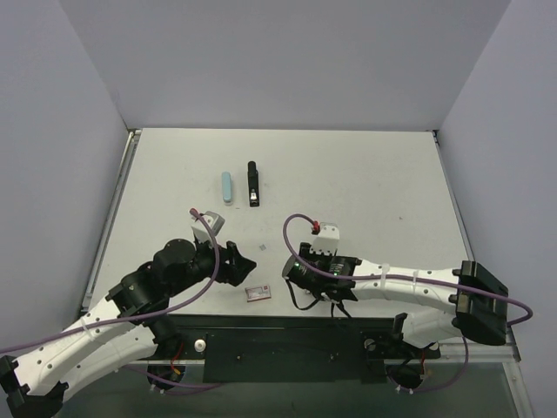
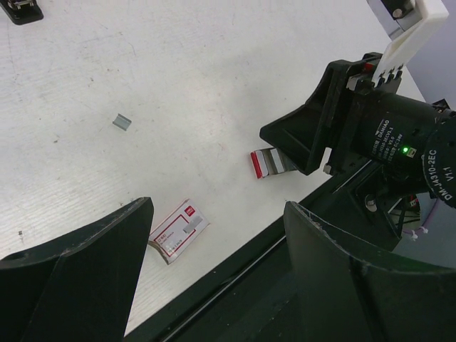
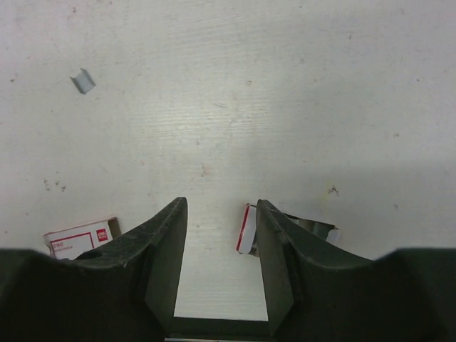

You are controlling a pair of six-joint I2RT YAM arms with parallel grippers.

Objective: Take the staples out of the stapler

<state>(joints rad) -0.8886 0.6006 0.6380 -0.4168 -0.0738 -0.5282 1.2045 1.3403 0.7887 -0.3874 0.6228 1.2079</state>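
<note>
The black desk stapler (image 1: 252, 183) lies at the far middle of the white table (image 1: 365, 174), just beside a pale blue oblong piece (image 1: 227, 186) and well apart from both arms. The left gripper (image 2: 217, 214) is spread wide and holds nothing, near a small white-and-red staple box (image 2: 178, 231). The right gripper (image 3: 221, 206) has its 2 fingers parted over bare table. A red-ended silvery piece (image 3: 246, 229), possibly a staple strip, lies against 1 finger. A short grey staple strip (image 2: 122, 122) lies loose nearby.
</note>
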